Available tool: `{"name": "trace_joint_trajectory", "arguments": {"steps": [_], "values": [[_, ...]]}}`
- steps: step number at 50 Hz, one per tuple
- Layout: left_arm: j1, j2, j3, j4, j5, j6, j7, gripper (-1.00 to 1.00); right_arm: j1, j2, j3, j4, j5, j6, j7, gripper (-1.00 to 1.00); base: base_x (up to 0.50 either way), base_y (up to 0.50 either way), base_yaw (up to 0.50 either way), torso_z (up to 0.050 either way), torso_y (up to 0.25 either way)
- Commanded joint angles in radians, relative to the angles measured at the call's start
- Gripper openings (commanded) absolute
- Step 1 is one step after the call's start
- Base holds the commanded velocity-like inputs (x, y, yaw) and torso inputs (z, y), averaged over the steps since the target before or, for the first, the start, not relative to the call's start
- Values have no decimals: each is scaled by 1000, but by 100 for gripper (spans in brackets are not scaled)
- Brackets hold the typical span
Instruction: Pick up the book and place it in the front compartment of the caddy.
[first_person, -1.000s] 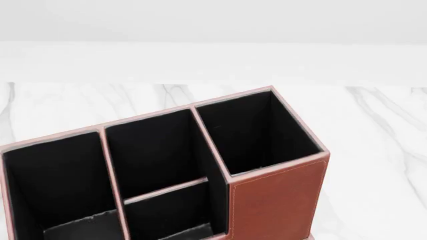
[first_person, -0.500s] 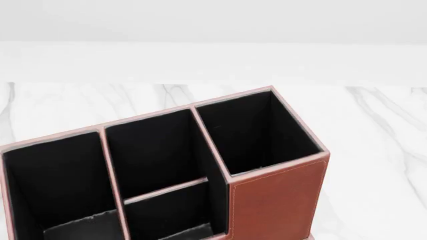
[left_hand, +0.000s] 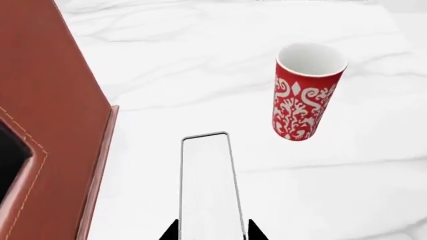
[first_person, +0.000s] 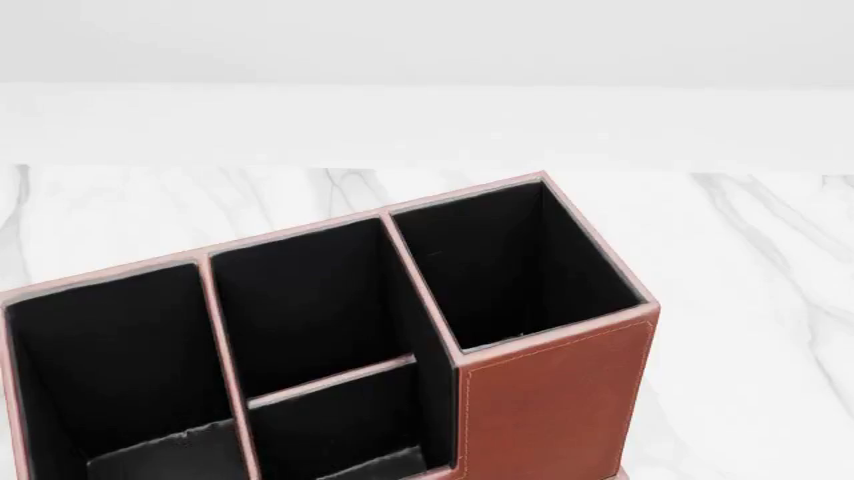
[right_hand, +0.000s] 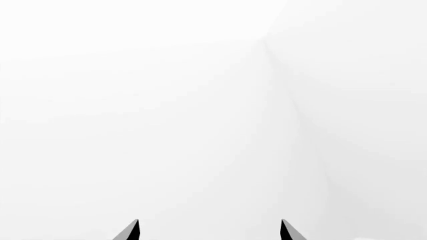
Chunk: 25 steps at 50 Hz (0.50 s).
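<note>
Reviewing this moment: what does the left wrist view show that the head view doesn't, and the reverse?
Only the left wrist view shows the book, its white page edge between the left gripper jaws, and a red patterned mug upright on the marble. Only the head view shows the caddy's black-lined cells from above, including the front compartment, with no arm in sight. Both show the caddy and the marble table.

caddy (first_person: 554, 400) front edge out of frame

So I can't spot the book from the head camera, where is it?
Only the left wrist view shows the book: it is held edge-on between the left gripper's jaws above the marble table, between the caddy and the red mug.
</note>
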<state>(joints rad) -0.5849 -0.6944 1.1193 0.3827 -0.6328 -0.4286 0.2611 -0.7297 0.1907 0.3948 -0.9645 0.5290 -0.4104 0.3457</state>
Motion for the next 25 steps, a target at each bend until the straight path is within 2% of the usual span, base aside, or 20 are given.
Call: {"name": "trace_joint_trajectory", "arguments": {"steps": [1, 2, 5, 11, 12, 16, 18, 25], "values": [[28, 33, -40, 41, 5, -32, 12, -100, 15, -27, -15, 20, -69, -9, -18, 100, 0, 0, 0, 0, 0], [25, 49, -64, 22, 11, -41, -41, -100, 15, -27, -15, 20, -69, -10, -18, 100, 0, 0, 0, 0, 0], [27, 51, -81, 24, 46, -29, -96, -100, 14, -27, -15, 22, -68, -13, -19, 100, 0, 0, 0, 0, 0], [7, 36, -180, 86, -1, -69, -230, -100, 8, -31, -17, 24, -72, -20, -23, 100, 0, 0, 0, 0, 0], [4, 26, -184, 100, 15, -44, -223, -100, 8, -30, -16, 25, -72, -20, -22, 100, 0, 0, 0, 0, 0], [-28, -5, -253, 172, -72, -94, -274, -100, 6, -30, -15, 27, -71, -22, -23, 100, 0, 0, 0, 0, 2], [-39, -20, -261, 199, -46, -84, -286, -100, 6, -30, -15, 26, -71, -21, -23, 100, 0, 0, 0, 0, 0], [-144, -67, -314, 354, -204, -236, -328, -100, 3, -30, -7, 28, -63, -26, -26, 100, 0, 0, 0, 0, 2]]}}
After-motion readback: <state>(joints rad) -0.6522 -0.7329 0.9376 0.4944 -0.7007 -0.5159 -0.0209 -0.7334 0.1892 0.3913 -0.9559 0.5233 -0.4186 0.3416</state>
